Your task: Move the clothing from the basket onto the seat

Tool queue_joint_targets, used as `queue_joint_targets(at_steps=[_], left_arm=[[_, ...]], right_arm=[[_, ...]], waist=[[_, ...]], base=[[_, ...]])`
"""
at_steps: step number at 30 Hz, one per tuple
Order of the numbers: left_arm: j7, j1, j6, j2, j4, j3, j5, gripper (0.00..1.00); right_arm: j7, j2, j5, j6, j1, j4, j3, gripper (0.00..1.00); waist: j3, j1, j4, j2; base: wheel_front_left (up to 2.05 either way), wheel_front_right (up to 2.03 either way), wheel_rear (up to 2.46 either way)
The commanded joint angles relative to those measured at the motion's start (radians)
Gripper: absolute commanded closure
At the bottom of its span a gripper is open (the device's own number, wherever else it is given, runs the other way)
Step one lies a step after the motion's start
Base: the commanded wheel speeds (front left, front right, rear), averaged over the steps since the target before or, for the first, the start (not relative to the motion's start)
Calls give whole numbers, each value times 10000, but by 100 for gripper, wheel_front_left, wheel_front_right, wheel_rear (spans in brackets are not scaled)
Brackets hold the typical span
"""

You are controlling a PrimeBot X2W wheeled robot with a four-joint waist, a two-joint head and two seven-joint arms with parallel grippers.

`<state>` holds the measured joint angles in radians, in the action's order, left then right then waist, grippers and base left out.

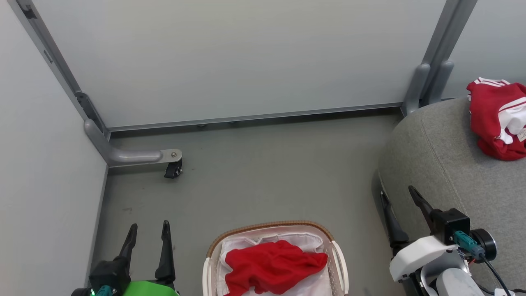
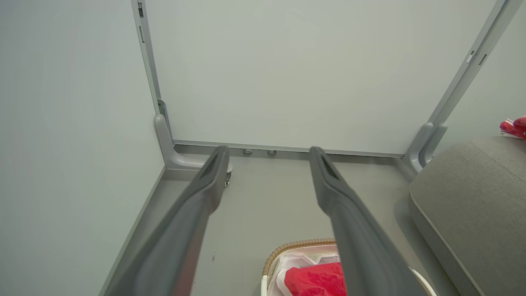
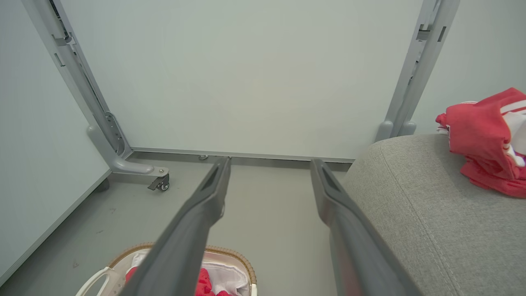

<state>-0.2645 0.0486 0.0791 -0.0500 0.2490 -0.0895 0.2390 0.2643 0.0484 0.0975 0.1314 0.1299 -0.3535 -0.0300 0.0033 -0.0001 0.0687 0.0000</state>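
Grey all round: pale partition panels (image 1: pixel 246 57) and a dull floor (image 1: pixel 267 172). Biggest thing out there is the woven seat (image 1: pixel 444 164) on the right, and the jersey (image 1: pixel 489 119), red with white stripes, lies bunched on it toward the far edge. Next, the basket (image 1: pixel 267 225) stands on the floor, near the seat's rounded edge but apart from it. The plain red piece (image 1: pixel 271 265) is crumpled inside on the white liner (image 1: pixel 304 240). Now the left gripper (image 1: pixel 149 225) hovers over the floor left of the basket, fingers spread wide, nothing between them. Across, the right gripper (image 1: pixel 397 191) hangs at the seat's rounded edge, fingers equally wide, holding nothing. Smallest: a black caster (image 1: pixel 173 169) at the floor's far left corner.
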Motion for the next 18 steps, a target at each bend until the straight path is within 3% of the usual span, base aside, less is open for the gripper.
queue_joint_targets(at_steps=[1, 10, 18], left_arm=[[2, -18, 38, -10, 16, -12, -75, 0], [2, -543, 173, -9, 137, -622, -410, 0], [4, -2027, 352, -11, 994, -1681, -567, 0]], right_arm=[[3, 37, 72, -14, -39, 49, 14, 0], [2, 37, -108, -14, 251, 275, 63, 0], [2, 37, -343, -14, 931, 650, 174, 0]], waist=[[18, 1, -13, 0], [370, 1, -154, 0], [1685, 1, -642, 0]], base=[[0, 0, 0], [0, 0, 0], [0, 0, 0]])
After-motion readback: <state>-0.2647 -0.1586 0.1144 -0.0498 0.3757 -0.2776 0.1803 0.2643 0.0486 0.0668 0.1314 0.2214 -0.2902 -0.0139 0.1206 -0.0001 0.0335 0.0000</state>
